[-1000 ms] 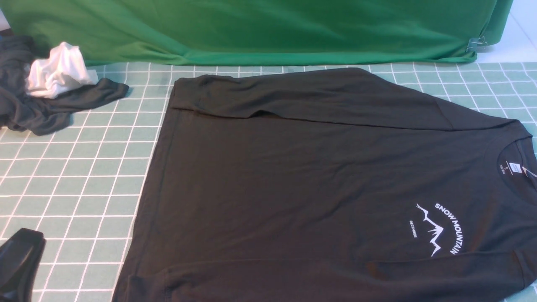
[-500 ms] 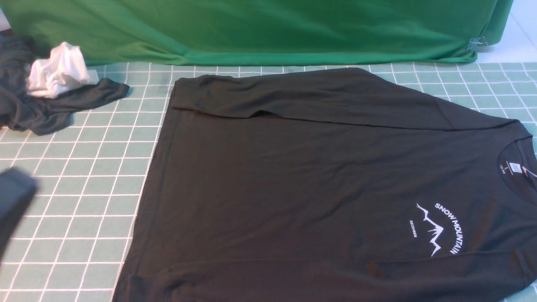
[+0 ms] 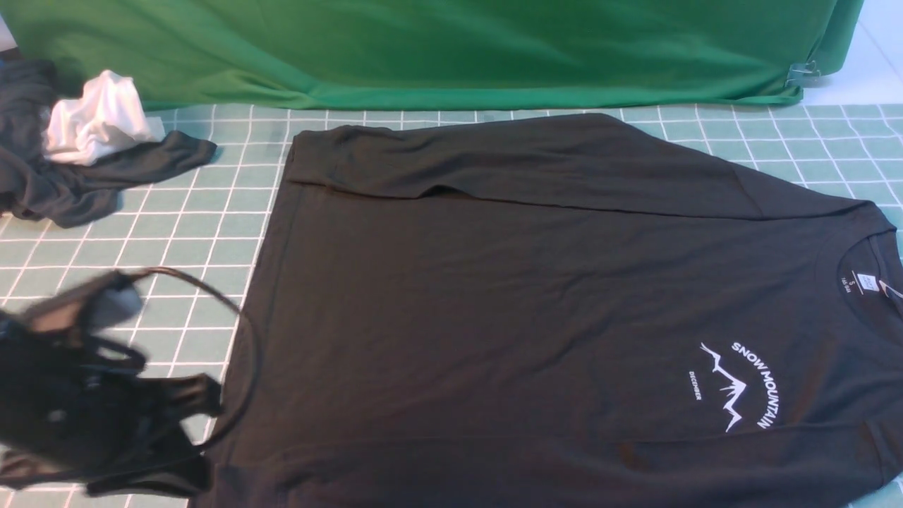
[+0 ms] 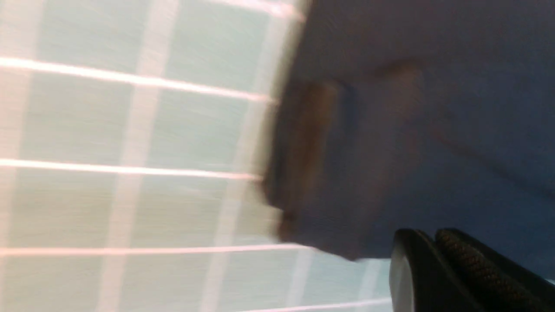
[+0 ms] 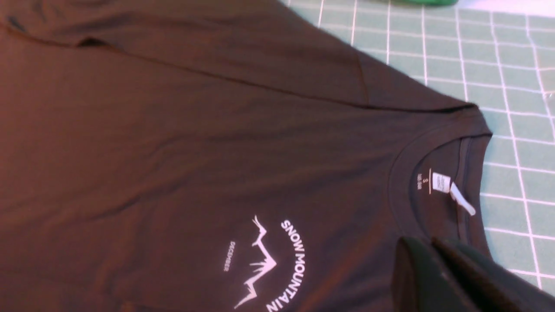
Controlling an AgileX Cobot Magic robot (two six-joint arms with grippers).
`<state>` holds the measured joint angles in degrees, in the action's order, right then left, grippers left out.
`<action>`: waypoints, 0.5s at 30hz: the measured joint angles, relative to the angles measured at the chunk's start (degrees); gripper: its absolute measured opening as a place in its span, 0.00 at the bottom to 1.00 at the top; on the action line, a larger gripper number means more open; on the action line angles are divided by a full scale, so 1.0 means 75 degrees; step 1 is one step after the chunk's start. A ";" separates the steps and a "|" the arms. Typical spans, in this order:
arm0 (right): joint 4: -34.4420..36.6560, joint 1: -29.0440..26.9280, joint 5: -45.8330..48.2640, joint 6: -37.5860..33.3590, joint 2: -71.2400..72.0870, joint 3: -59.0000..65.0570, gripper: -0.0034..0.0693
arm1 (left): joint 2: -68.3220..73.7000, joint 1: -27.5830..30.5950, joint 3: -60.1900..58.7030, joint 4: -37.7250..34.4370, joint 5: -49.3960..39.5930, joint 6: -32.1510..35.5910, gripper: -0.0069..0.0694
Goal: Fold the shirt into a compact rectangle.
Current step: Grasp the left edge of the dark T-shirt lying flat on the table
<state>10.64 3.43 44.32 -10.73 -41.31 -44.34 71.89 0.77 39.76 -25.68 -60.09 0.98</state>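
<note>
The black long-sleeved shirt (image 3: 508,303) lies flat on the checked mat, collar and white neck label (image 3: 866,282) at the right, hem at the left. Its far sleeve is folded across the body. The white mountain print (image 5: 260,264) shows on the chest. My left arm (image 3: 70,409) is blurred at the near left, by the hem's near corner. The left gripper (image 4: 427,236) is shut and empty, its tips just over the dark cloth beside a cuff-like edge (image 4: 312,151). The right gripper (image 5: 427,242) hangs shut above the shirt near the collar (image 5: 399,173), holding nothing; it is outside the front view.
A smaller dark grey garment (image 3: 70,190) with a white cloth (image 3: 99,123) on it lies at the far left. A green backdrop cloth (image 3: 423,49) hangs along the table's far edge, held by a clip (image 3: 801,73). Pale green checked mat (image 3: 141,282) shows left of the shirt.
The left arm has swung in from the lower left corner towards the shirt's hem and now shows much larger. The shirt has not moved.
</note>
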 joint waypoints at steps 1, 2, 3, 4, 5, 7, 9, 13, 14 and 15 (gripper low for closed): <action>0.0000 0.0000 -0.0024 -0.0025 -0.0124 -0.0008 0.11 | 0.0219 -0.0208 0.0010 -0.0068 0.0128 -0.0006 0.11; 0.0000 0.0000 -0.0039 -0.0038 -0.0237 -0.0015 0.12 | 0.0379 -0.0416 0.0010 0.0040 0.0231 -0.0182 0.11; 0.0000 0.0000 -0.0050 -0.0038 -0.0260 -0.0015 0.12 | 0.0380 -0.0416 0.0010 0.0040 0.0231 -0.0237 0.11; 0.0000 0.0000 -0.0049 -0.0038 -0.0381 -0.0015 0.12 | 0.0613 -0.0787 0.0013 0.0511 0.0299 -0.0665 0.12; 0.0000 0.0000 -0.0051 -0.0038 -0.0473 -0.0015 0.13 | 0.0716 -0.0981 0.0013 0.0830 0.0299 -0.0928 0.13; 0.0000 0.0000 -0.0051 -0.0038 -0.0583 -0.0015 0.13 | 0.0864 -0.1307 0.0013 0.1394 0.0299 -0.1388 0.14; 0.0000 0.0000 -0.0066 -0.0038 -0.0722 -0.0015 0.14 | 0.1039 -0.1847 0.0013 0.2262 0.0554 -0.2124 0.19; -0.0007 0.0000 -0.0101 -0.0038 -0.0799 -0.0015 0.15 | 0.1064 -0.2094 0.0013 0.2485 0.0976 -0.2233 0.29; -0.0007 0.0000 -0.0109 -0.0038 -0.0799 -0.0015 0.15 | 0.1064 -0.2114 0.0013 0.2559 0.1045 -0.2247 0.34; -0.0007 0.0000 -0.0109 -0.0038 -0.0804 -0.0015 0.15 | 0.1064 -0.2129 0.0013 0.2626 0.1081 -0.2249 0.36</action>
<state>10.59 3.43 43.50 -11.02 -47.34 -44.46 79.87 -15.20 39.86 -5.99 -51.97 -15.89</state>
